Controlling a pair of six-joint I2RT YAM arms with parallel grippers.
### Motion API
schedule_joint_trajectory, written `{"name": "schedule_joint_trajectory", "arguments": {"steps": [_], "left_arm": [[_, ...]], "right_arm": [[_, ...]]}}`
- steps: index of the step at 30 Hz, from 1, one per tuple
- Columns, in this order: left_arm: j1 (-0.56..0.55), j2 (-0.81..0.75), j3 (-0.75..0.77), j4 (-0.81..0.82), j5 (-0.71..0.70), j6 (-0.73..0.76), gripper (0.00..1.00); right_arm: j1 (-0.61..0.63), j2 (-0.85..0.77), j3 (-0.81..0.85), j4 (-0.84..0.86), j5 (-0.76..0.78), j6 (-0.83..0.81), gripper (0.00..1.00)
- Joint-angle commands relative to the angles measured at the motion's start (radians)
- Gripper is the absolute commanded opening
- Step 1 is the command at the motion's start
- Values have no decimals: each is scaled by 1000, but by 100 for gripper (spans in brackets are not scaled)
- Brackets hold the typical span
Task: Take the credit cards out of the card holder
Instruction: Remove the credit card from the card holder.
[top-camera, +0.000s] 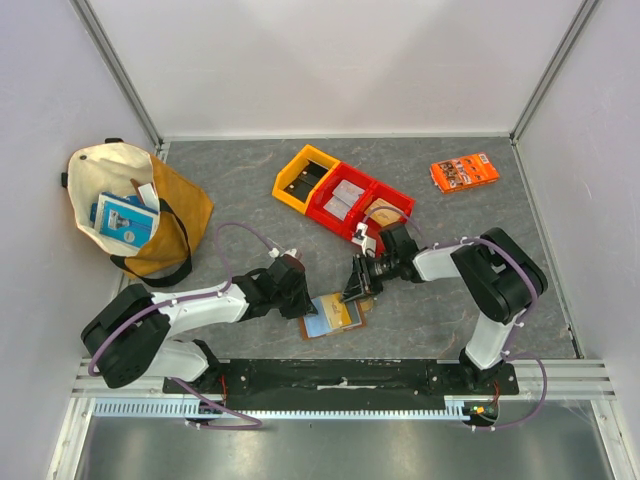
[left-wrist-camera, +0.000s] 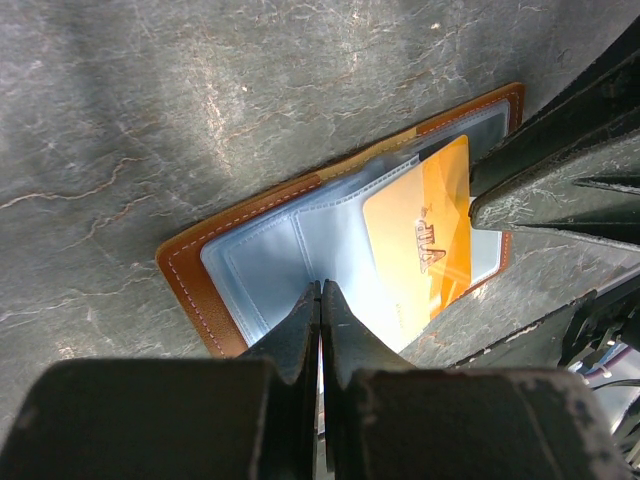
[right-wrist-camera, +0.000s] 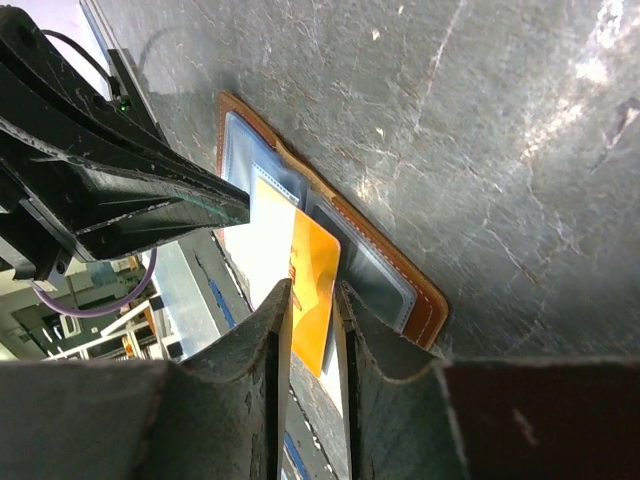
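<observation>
In the lower middle of the overhead view, the card holder (top-camera: 333, 317) is lying open on the grey table (top-camera: 240, 175), its brown cover down and its pale blue plastic sleeves facing up. The left gripper (left-wrist-camera: 320, 300) is pressing down on the near edge of the sleeves at the bottom centre of its own view, with its fingers closed tight together and nothing between them. An orange card (left-wrist-camera: 425, 240) is lying slanted across the right half of the holder. The right gripper (right-wrist-camera: 313, 295) is hovering right over this card with its fingers only a narrow gap apart, and the orange face is showing through that gap. I cannot tell whether the fingers are touching the card. In the upper part of the overhead view, a cloth bag (top-camera: 185, 210) is sitting at the left, a yellow bin (top-camera: 283, 186) and a red bin (top-camera: 402, 203) are sitting side by side in the centre, and an orange packet (top-camera: 465, 172) is lying at the right.
</observation>
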Motion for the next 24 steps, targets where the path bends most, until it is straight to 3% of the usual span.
{"name": "schedule_joint_trajectory", "arguments": {"steps": [1,9,17,24], "left_arm": [[0,26,-10,-62,-33,23,2],[0,-45,2,-107,-36,24,2],[0,-219,60,-187,-62,44,30],[-2,-170,54,-141,-13,50,30]], "right_arm": [[16,43,30,-29,38,-42,31],[31,29,30,-51,73,-52,27],[42,6,28,-42,64,-43,22],[69,15,30,17,56,7,22]]}}
